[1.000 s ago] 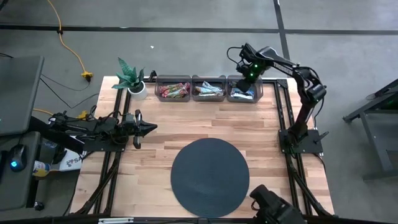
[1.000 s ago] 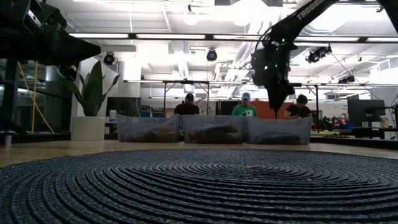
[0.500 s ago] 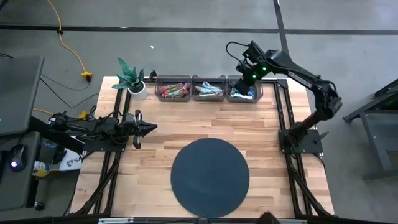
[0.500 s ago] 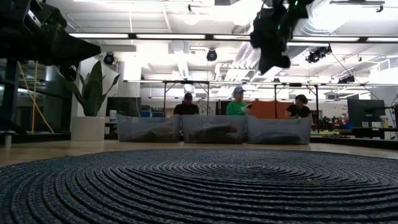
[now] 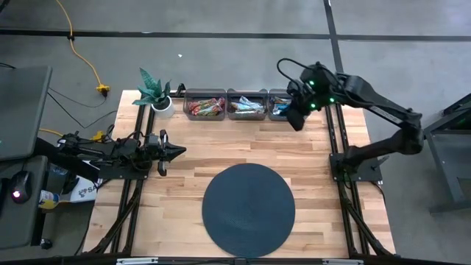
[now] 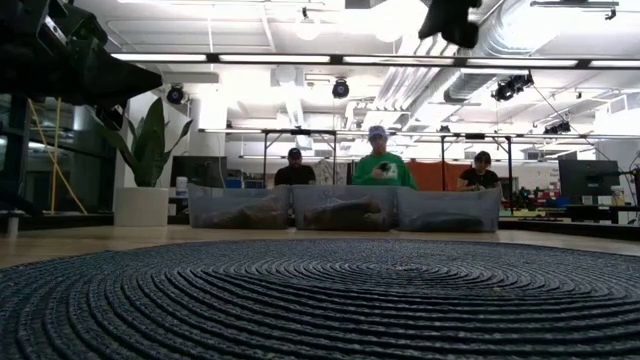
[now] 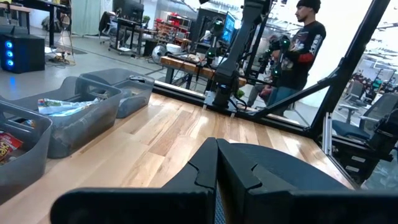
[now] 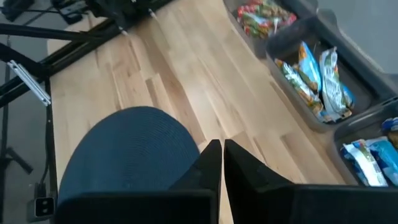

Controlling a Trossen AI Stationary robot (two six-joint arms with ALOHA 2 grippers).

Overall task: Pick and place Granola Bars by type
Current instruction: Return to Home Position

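Observation:
The granola bars lie sorted in three clear bins along the table's far edge. Red-pink ones (image 5: 206,108) fill the left bin, green-brown multicolour ones (image 5: 246,107) the middle bin, and light blue ones (image 5: 282,110) the right bin. My right gripper (image 5: 296,119) hangs high in the air just near of the right bin. It slants down toward the table and is shut (image 8: 222,144) with nothing between its fingers. My left gripper (image 5: 179,151) waits level over the table's left side, shut (image 7: 216,146) and empty.
A large dark round woven disc (image 5: 249,208) lies on the near middle of the wooden table. A potted plant (image 5: 156,94) stands at the far left corner, beside the bins. People show in the room beyond the bins (image 6: 380,170).
My right gripper has risen from just over the right bin until it is nearly out of the top of the low view. It has also drawn back toward the table's near edge and tipped from pointing down to a slant. The bars and bins have stayed where they were.

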